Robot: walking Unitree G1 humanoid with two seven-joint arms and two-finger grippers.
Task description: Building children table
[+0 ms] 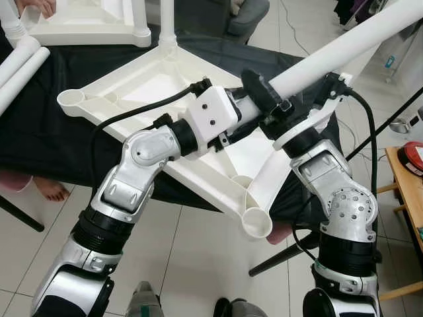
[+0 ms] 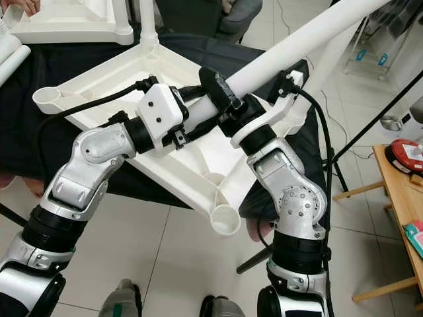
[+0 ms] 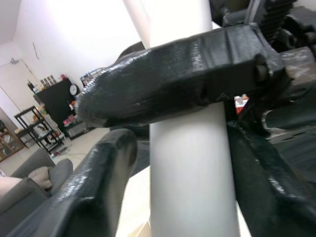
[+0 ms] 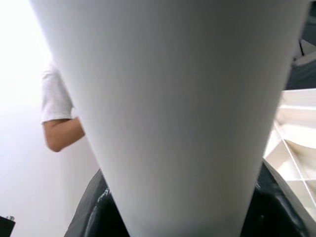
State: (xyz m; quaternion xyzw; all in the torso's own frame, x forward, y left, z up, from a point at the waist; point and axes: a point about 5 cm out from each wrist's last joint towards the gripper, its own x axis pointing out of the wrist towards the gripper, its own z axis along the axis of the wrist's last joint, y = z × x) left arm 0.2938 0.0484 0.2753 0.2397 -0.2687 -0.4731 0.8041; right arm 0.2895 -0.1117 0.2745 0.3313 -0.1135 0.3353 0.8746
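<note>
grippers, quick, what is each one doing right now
Left gripper: open around the white table leg.
Right gripper: shut on the same table leg.

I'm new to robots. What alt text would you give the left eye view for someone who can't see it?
One silver robot arm holds, and another has its fingers open around, a long white tube slanting over an upside-down white plastic tabletop that lies on a black cloth. The tabletop's nearest corner socket is empty.

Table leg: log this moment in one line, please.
left hand: open around table leg | right hand: shut on table leg | tabletop: upside down, corner socket empty
</note>
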